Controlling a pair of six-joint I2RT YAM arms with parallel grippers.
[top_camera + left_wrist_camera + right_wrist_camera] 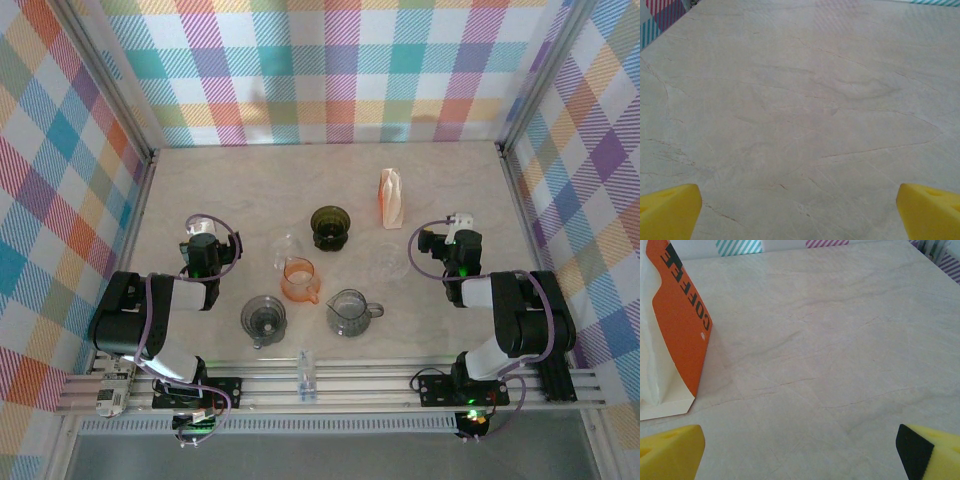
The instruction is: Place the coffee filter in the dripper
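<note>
Top view first: the coffee filter pack (391,197) is stood upright in the upper right of the tabletop (230,180), one face orange, the rest white. In the right wrist view it's cut off by the left edge, so just "COFFE" can be read, and the filters themselves can't be made out. A dark green dripper (330,227) is set near it to the left, not touching. Lower down, an orange jug (299,280), a grey dripper (264,318) and a grey glass jug (348,312) are clustered. A clear glass piece (288,245) is barely made out. The left gripper (800,210) and right gripper (800,450) are both spread wide with nothing held, yellow fingertips clipped by the bottom corners.
</note>
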